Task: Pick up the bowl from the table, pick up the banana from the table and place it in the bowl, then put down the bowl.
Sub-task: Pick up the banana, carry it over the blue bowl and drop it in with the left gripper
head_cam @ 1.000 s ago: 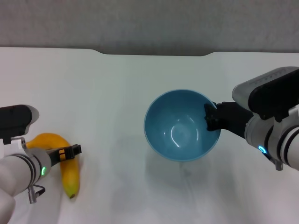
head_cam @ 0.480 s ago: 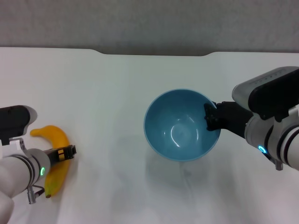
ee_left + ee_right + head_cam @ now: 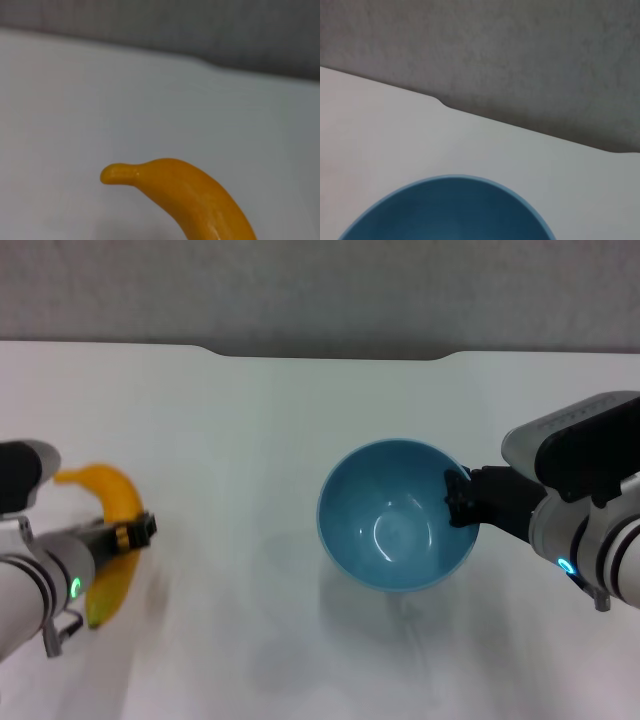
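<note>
Banana [image 3: 112,530] at the frame's left edge sits pinched in the left gripper [image 3: 133,533], seemingly lifted, while the right gripper [image 3: 460,502] clamps the bowl [image 3: 397,514] rim mid-frame; a loose pinch could drop it short.

Plain white table [image 3: 230,430], shallow notch in its far edge.

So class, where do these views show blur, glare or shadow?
Head view: motion blur smears the banana and left end effector; a glare ring shines inside the bowl, soft shadow beneath it. Left wrist view: a highlight streaks the banana. Right wrist view: no glare.
</note>
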Robot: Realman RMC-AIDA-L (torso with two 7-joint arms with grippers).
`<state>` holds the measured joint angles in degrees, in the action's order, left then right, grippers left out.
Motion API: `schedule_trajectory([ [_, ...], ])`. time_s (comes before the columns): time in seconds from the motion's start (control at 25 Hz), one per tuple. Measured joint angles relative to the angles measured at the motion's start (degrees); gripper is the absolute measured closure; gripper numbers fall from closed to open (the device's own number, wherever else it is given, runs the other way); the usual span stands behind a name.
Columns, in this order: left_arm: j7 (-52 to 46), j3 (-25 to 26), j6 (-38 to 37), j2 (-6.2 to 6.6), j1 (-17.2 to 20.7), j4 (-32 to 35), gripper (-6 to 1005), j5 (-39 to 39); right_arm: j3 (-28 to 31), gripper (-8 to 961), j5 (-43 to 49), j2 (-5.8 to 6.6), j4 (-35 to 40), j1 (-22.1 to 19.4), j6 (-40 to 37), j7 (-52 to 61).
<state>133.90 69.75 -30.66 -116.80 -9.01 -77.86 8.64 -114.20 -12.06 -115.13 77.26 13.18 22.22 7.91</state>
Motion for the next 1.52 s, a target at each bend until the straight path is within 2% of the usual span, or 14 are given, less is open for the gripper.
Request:
schedule_trajectory([
  [0.16,-0.03,-2.22,0.89,-0.13,5.07,-9.22,491,6.01,0.05,907,-0.39,0.04,-0.51,0.07,-0.66,0.07],
  [0.36,0.59,-5.68,3.9,-0.06,8.9,-14.74,490,12.54,0.2,907,-0.71,0.07,-2.0,0.6,-1.26,0.87],
  [0.56,5.46,-10.78,0.95,0.08,9.3,-18.26,490,21.79,0.4,907,-1.1,0.13,-2.81,1.45,-1.4,1.7],
  [0.64,6.36,-12.28,-0.53,0.15,9.17,-18.56,490,24.82,0.49,907,-1.81,0.18,-3.36,2.2,-1.41,1.98],
  [0.68,7.25,-13.96,-2.22,0.29,8.69,-18.62,490,28.83,0.66,907,-2.63,0.22,-4.15,2.94,-1.41,2.03],
  [0.76,7.93,-14.5,-2.8,0.37,8.54,-18.62,490,30.28,0.76,907,-3.06,0.24,-4.47,3.24,-1.41,2.03],
  [0.84,12.1,-16.63,-4.53,0.65,7.93,-18.66,491,34.77,1.11,907,-4.14,0.31,-5.25,4.0,-1.41,1.98],
  [0.96,13.69,-17.79,-5.59,0.93,7.34,-18.7,491,36.49,1.29,906,-4.47,0.35,-5.66,4.39,-1.41,1.96],
  [1.08,14.65,-20.35,-6.81,1.78,6.21,-19.23,491,38.77,1.88,906,-4.65,0.39,-6.67,5.29,-1.4,1.96],
  [1.16,13.29,-20.94,-6.66,2.1,5.74,-19.82,491,39.43,2.02,906,-5.49,0.38,-7.53,6.18,-1.4,1.94],
  [1.4,0.62,-17.24,-3.36,0.65,5.75,-20.84,491,39.36,1.66,906,-7.36,0.35,-9.55,7.49,-2.34,1.6],
  [1.52,-6.44,-16.68,-1.14,0.54,5.85,-22.72,490,39.28,1.36,906,-7.37,0.28,-9.85,7.65,-2.81,1.58],
])
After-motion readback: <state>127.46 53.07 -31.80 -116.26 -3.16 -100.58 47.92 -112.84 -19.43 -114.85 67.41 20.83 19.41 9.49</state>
